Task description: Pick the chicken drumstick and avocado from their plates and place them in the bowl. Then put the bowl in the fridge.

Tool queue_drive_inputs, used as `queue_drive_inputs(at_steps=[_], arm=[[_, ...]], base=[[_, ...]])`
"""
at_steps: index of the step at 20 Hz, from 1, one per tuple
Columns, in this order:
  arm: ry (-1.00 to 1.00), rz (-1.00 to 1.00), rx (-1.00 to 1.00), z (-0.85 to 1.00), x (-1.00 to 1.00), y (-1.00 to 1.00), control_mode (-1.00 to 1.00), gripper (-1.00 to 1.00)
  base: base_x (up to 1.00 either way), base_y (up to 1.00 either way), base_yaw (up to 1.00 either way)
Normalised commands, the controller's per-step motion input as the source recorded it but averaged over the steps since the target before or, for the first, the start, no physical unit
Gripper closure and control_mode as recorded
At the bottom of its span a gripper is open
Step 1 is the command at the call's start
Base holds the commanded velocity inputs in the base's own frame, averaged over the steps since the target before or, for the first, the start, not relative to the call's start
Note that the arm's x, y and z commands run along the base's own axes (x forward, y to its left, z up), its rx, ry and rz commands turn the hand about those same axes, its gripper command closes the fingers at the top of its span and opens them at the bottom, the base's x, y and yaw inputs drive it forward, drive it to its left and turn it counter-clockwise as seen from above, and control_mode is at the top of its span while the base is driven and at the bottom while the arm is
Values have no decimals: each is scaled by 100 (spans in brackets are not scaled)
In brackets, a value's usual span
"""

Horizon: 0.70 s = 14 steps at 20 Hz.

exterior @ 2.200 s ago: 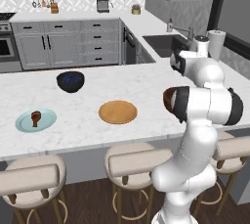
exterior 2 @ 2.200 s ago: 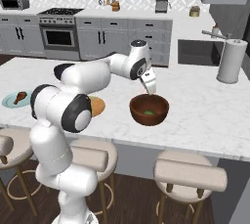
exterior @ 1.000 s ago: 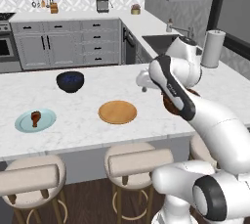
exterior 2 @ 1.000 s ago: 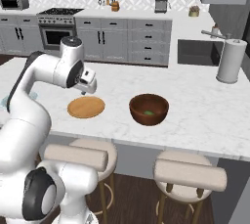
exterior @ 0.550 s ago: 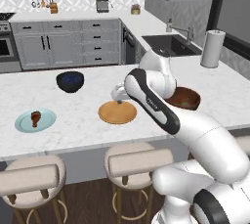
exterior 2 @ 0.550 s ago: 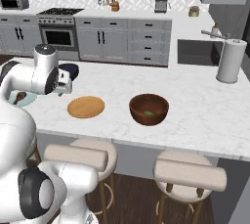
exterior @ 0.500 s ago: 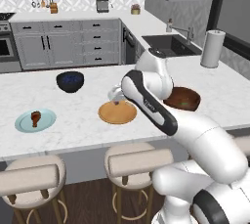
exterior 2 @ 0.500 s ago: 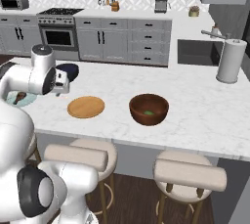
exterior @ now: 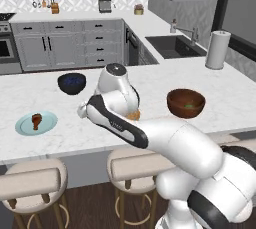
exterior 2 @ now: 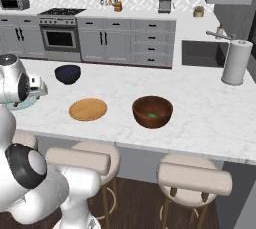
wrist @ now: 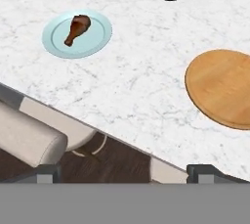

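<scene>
Since the earlier pictures the arm has swung away from the wooden bowl (exterior 2: 152,111) and across the counter toward the far end, past the tan wooden plate (exterior 2: 88,109), so that the gripper (wrist: 124,174) now hangs over the counter's front edge, above marble and the stool (wrist: 29,139) below. Only the two dark finger tips (wrist: 48,172) peek up at the bottom of the hand view, set far apart, so the gripper reads as spread wide and carrying nothing.

From there the chicken drumstick (wrist: 77,29) lies ahead and off to the left in the hand view, well apart from the fingers, on the pale blue plate (wrist: 95,41). Its long axis runs on a diagonal in that view: the meaty end points up and right, the thin bone end down and left. The finger line sits roughly level across the view, so my judgement is that the hand needs to travel forward and leftward, then roll somewhat so the fingers close across the drumstick, not along it.

In the left base view the drumstick sits on its plate near the left end of the counter. The avocado (exterior 2: 151,116) shows as a small green spot inside the wooden bowl, so the drumstick is the piece left to fetch. The dark navy bowl (exterior: 71,83) stands beyond the blue plate, clear of the path.
</scene>
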Motion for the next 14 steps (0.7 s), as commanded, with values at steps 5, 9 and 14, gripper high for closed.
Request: queue_drive_inputs(at_steps=[5,9,14], arm=[[-4,-2,-15,-20,57,100,-100,-100],[-1,-18,0,3,71,100,-100,-100],[7,-4,0,-2,20,33,-100,-100]], base=[[0,0,0],[0,0,0],[0,0,0]])
